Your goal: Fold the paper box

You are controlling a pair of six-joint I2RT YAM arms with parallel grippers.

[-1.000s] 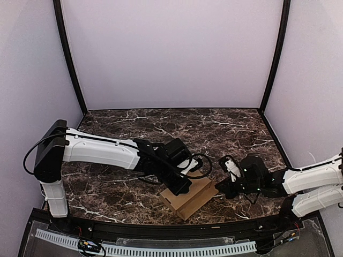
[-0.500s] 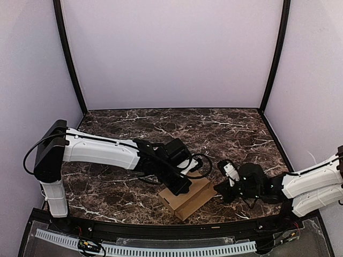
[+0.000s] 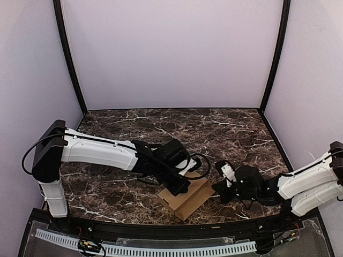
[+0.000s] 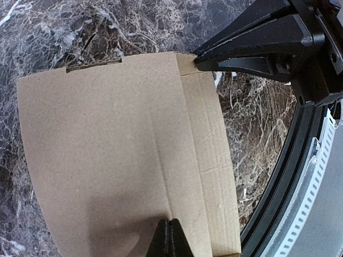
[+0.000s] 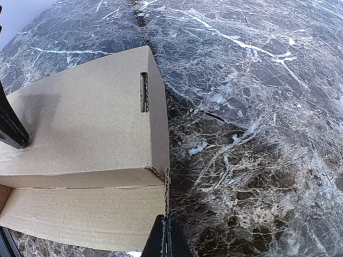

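One paper box (image 3: pixel 186 199) lies on the dark marbled surface (image 3: pixel 225 128). It is a single long brown carton, partly folded, with a raised top panel and a lower flap running along its side. One narrow slot (image 5: pixel 143 92) is cut into the top panel near its end. The box sits close to the surface's near edge, directly under the left hand (image 3: pixel 179 185) and right at the tips of the right hand (image 3: pixel 218 189).

There are two hands, and both have their fingers pressed together, the left with nothing between them and the right pinching the edge of the box's flap. In the left wrist view the left hand (image 4: pixel 170 238) points its closed tips down at the top panel of the box (image 4: pixel 107 150) and casts a shadow just in front of them. It appears to rest on the cardboard. The right hand (image 5: pixel 165 235) is low by the surface. In the left wrist view its black tip (image 4: pixel 252 51) meets the box's end corner.

Two white arms reach in, one from each side. Beyond the hands, along the near edge, run one black rim (image 4: pixel 278 182) and one white perforated strip (image 3: pixel 161 249).
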